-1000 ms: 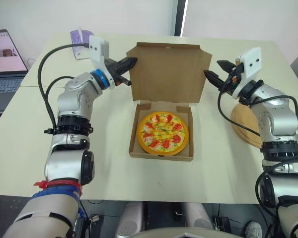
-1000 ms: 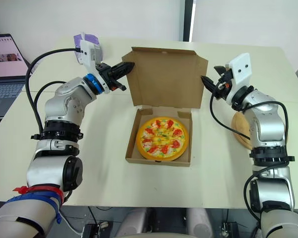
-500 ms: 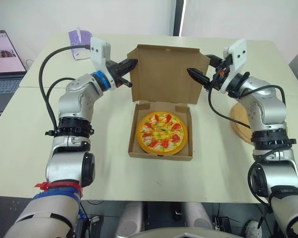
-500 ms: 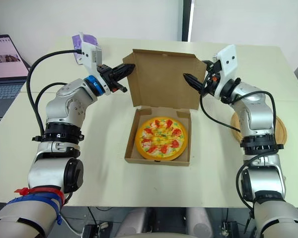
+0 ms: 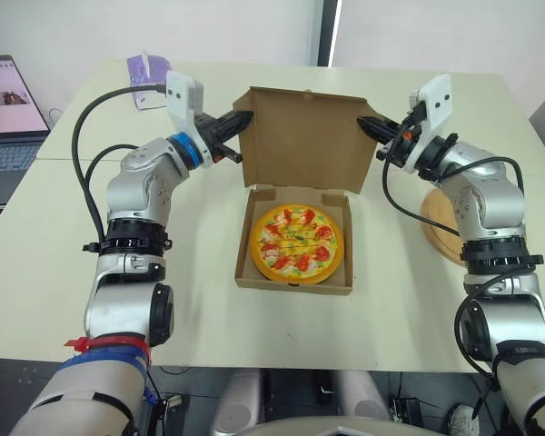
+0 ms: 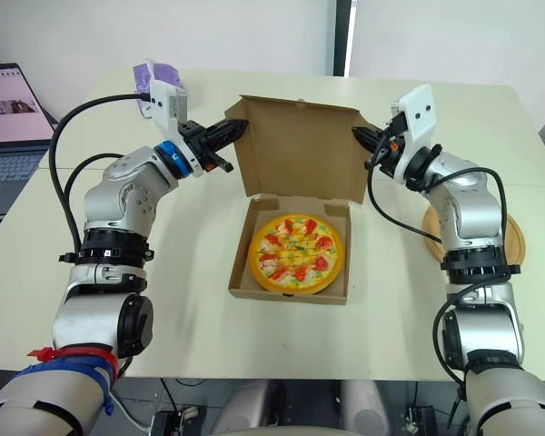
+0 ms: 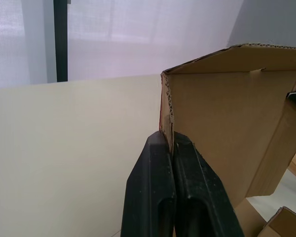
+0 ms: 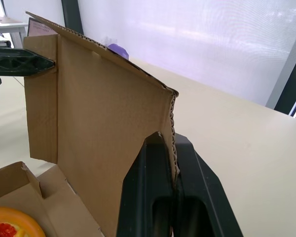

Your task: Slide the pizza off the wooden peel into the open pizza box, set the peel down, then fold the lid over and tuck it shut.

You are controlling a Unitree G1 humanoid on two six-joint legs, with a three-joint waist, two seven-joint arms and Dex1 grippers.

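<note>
The pizza [image 5: 297,243] lies in the base of the cardboard box [image 5: 295,283] at the middle of the table. Its lid [image 5: 304,136] stands upright behind it, leaning slightly forward. My left gripper [image 5: 243,118] is shut on the lid's left side flap, and the left wrist view shows the gripper [image 7: 166,137] pinching the cardboard edge. My right gripper [image 5: 367,124] is shut on the lid's right edge, which sits between the gripper's [image 8: 168,138] black fingers in the right wrist view. The round wooden peel [image 5: 440,227] lies flat on the table to the right, partly behind my right arm.
A laptop [image 5: 4,118] stands open at the far left edge. A small purple object [image 5: 145,68] sits at the back left of the table, behind my left arm. Bare tabletop lies in front of the box and on both sides.
My right gripper moved in a little from the right, open, to the lid's right edge and shut on it. The left gripper kept its hold.
</note>
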